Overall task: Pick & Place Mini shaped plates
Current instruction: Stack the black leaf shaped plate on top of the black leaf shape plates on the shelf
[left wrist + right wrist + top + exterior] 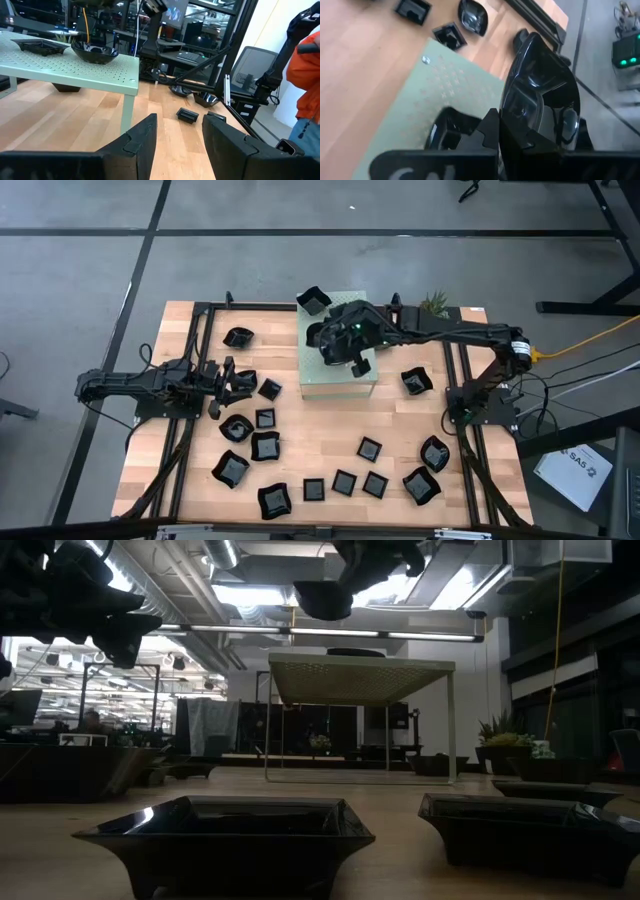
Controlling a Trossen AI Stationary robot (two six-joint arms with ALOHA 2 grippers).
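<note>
Left gripper [243, 383] at 9 o'clock over the wooden tabletop [400, 425], jaws parted, holding nothing. Glossy black mini plates [343, 481] lie scattered from 3 round through 6 to 10 o'clock. Right gripper [338, 340] hovers over the pale green perforated box [362, 382] at 12 o'clock, clamped on one glossy black wavy-rimmed dish [540, 107].

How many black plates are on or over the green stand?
2. The corner plate sits at the green stand's back left corner; the held plate is in the right gripper above it. The arm may hide more.
</note>
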